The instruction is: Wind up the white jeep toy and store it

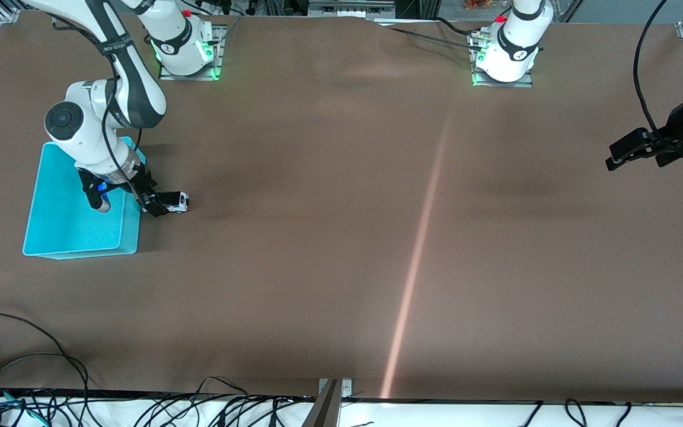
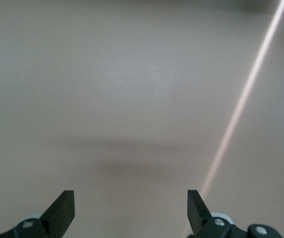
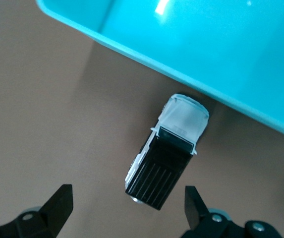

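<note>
front view: wide brown matte table surface (image 1: 329, 237), faint creases near the robot bases, one thin pale light streak (image 1: 415, 261) running slantwise from mid-table down to the 6 o'clock edge. dark soft shadow patches toward the left arm's end. tangle of black cables (image 1: 33, 379) along the near edge on a white strip, grey metal bracket (image 1: 332, 403) at 6 o'clock. aluminium frame posts at the corners, two white robot bases with green lights at 11 and 1 o'clock.

tiny boxy white jeep toy with black roof and dark wheels (image 1: 174, 201) sits on the table at about 9 o'clock, just beside the shallow cyan plastic bin (image 1: 57, 237), on the side toward the left arm's end. it is outside the bin. in the right wrist view the white jeep toy (image 3: 169, 153) has its white hood almost touching the cyan bin wall (image 3: 191, 54), ribbed black roof pointing away from it.

right gripper (image 1: 128, 198) low over the bin's edge and the toy, fingers spread wide, nothing between them; right wrist view shows both black fingertips (image 3: 62, 203) apart, toy between and ahead of them, untouched.

left gripper (image 1: 623, 153) at 3 o'clock, waiting above bare table at the left arm's end, fingers wide apart, holding nothing; left wrist view shows its black fingertips (image 2: 65, 208) over plain brown surface with the light streak (image 2: 241, 104) crossing.
</note>
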You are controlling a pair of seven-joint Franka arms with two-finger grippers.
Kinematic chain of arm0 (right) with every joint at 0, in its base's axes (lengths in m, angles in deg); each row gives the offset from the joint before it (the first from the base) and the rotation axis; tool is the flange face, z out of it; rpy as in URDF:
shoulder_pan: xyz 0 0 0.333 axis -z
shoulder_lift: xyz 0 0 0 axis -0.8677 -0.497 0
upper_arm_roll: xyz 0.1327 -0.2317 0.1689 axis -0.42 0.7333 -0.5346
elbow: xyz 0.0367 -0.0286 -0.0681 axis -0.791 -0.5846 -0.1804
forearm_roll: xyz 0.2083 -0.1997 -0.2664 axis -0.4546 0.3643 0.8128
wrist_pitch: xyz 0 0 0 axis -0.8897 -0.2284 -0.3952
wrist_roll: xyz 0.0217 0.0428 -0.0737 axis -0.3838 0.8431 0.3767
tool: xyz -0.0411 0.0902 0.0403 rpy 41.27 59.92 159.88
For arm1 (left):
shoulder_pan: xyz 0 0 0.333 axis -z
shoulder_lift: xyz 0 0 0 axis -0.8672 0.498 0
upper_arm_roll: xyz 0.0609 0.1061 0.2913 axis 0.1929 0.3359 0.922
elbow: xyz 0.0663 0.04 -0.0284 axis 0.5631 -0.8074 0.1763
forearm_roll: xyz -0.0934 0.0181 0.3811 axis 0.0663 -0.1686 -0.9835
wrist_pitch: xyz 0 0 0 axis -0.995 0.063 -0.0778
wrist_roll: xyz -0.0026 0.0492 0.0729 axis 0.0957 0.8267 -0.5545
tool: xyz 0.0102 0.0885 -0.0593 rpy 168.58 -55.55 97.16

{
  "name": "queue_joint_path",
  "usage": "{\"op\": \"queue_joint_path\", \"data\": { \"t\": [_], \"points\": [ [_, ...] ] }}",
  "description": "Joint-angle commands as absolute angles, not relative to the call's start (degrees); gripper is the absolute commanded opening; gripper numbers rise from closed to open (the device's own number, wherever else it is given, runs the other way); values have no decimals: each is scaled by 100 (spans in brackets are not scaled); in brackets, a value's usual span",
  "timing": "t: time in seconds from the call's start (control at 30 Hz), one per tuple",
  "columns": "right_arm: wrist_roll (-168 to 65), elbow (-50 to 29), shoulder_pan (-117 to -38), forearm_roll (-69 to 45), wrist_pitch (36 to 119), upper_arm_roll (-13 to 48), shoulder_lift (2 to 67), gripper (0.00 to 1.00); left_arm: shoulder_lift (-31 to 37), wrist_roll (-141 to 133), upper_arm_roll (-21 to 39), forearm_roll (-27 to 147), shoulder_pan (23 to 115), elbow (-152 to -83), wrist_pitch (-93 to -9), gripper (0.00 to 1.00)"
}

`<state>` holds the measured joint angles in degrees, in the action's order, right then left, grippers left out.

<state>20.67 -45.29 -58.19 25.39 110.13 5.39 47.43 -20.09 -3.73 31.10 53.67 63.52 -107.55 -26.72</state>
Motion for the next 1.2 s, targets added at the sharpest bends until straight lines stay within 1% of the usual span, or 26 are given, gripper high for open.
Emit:
{"op": "queue_joint_path", "data": {
  "t": [0.0, 0.13, 0.27, 0.33, 0.87, 1.17],
  "points": [
    [2555, -4626, -5826, 2460, 11157, 538, 4678, 100, -1936, -290, 3157, 5309, 6374, -10590, -2654, 100],
    [2993, -4731, -5826, 2442, 11376, 538, 4626, 100, -1936, -290, 3165, 5309, 6374, -10590, -2646, 100],
    [3223, -5073, -5818, 2442, 12113, 538, 4547, 100, -1936, -299, 3165, 5300, 6374, -10590, -2637, 100],
    [3232, -5188, -5817, 2442, 12317, 547, 4538, 100, -1945, -290, 3174, 5300, 6365, -10590, -2637, 100],
    [3250, -5189, -5800, 2442, 12370, 573, 4353, 100, -1945, -290, 3148, 5291, 6295, -10581, -2637, 100],
    [3250, -5189, -5800, 2460, 12379, 723, 4221, 100, -1945, -282, 3148, 5291, 6295, -10581, -2637, 100]
  ]
}}
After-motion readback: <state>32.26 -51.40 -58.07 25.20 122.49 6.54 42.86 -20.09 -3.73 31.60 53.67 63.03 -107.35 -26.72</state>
